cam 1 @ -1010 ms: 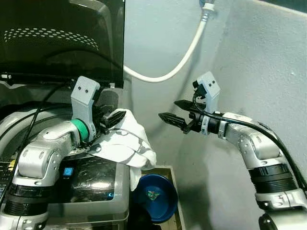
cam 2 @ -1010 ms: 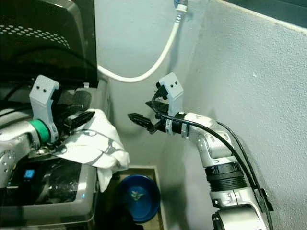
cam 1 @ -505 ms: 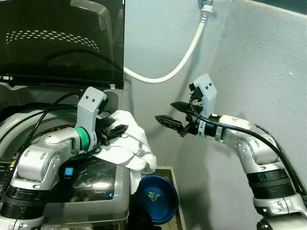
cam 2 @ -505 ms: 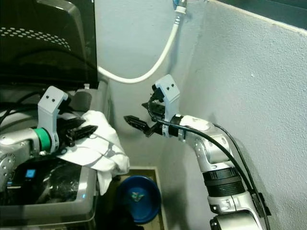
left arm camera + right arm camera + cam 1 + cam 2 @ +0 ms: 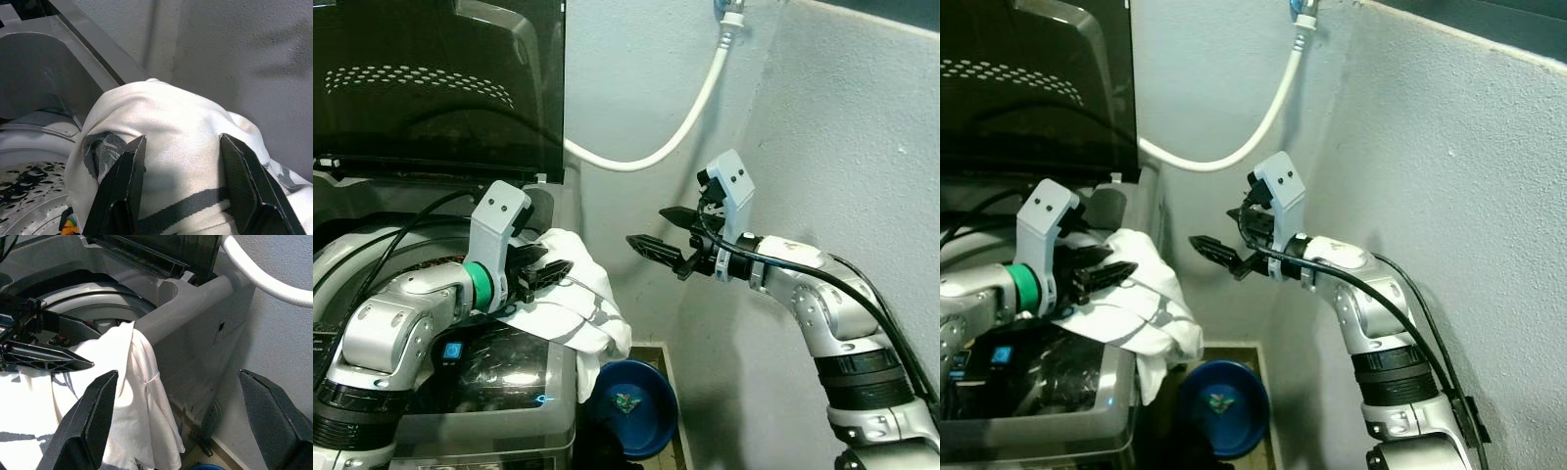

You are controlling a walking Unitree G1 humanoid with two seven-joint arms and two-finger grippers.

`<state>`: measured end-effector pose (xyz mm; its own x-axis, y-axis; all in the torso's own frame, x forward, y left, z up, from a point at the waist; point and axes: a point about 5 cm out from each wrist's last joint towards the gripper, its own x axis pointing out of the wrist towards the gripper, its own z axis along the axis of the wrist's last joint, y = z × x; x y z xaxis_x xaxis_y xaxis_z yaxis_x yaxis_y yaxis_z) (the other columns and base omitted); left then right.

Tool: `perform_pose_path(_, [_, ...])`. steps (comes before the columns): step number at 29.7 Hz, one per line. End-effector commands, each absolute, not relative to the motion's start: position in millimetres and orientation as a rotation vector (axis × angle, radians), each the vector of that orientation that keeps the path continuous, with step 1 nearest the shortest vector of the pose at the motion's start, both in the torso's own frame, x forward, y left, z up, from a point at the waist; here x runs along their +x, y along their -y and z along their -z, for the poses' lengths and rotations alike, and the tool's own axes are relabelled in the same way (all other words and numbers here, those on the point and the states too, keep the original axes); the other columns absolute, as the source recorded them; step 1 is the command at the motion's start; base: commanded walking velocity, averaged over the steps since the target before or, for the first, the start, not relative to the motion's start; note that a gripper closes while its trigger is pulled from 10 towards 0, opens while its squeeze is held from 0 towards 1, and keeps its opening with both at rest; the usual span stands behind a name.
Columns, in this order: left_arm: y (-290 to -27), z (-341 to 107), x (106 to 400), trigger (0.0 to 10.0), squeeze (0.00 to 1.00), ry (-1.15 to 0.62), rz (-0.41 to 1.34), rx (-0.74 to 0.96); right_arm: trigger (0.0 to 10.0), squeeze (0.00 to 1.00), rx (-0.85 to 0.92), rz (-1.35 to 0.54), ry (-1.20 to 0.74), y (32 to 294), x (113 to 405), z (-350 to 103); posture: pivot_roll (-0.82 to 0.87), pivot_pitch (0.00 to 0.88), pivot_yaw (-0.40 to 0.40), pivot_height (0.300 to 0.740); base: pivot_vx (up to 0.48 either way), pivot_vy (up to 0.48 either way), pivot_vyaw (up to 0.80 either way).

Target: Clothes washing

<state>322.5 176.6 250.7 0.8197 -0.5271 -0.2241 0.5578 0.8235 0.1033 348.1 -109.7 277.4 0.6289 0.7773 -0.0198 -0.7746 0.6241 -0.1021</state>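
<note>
Since a second ago: left gripper lower, slightly farther from the drum. Left gripper: fingers spread, pressed onto white garment. Garment: draped over washing machine rim, likely for pushing in. Right gripper: wide open, empty, well apart.

No readable text, brand, number or sign.

The washing machine's control panel carries a small blue square button with a pale mark on it, possibly an icon, too small and blurred to make out. The white garment bears grey stripes and a dark grey patch, with no letters legible on them. The blue basin has a small printed emblem at its centre, also too small to read.
</note>
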Motion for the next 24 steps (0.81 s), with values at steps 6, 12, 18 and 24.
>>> perform_pose_path(6, [-185.9,-234.2,321.4,0.0,0.00,-0.280,0.530,0.157,10.0,0.00,-0.106,-0.898,0.022,106.5,347.4,-274.8,0.04,0.036,-0.039,0.740,0.000,0.000,0.00])
perform_pose_path(12, [-189.7,-244.8,324.2,0.0,0.00,-0.217,0.496,0.164,10.0,0.00,-0.092,-0.906,0.025,105.5,346.9,-275.3,0.04,0.038,-0.038,0.740,0.000,0.000,0.00])
perform_pose_path(18, [-182.3,-283.3,321.3,0.0,0.00,0.039,0.542,0.067,10.0,0.00,-0.048,-0.916,0.042,105.6,345.4,-279.3,0.04,0.040,-0.035,0.740,0.000,0.000,0.00])
perform_pose_path(24, [-179.9,-308.3,316.8,0.0,0.00,0.177,0.580,-0.004,10.0,0.00,-0.022,-0.917,0.048,105.3,345.3,-281.1,0.04,0.043,-0.034,0.740,0.000,0.000,0.00])
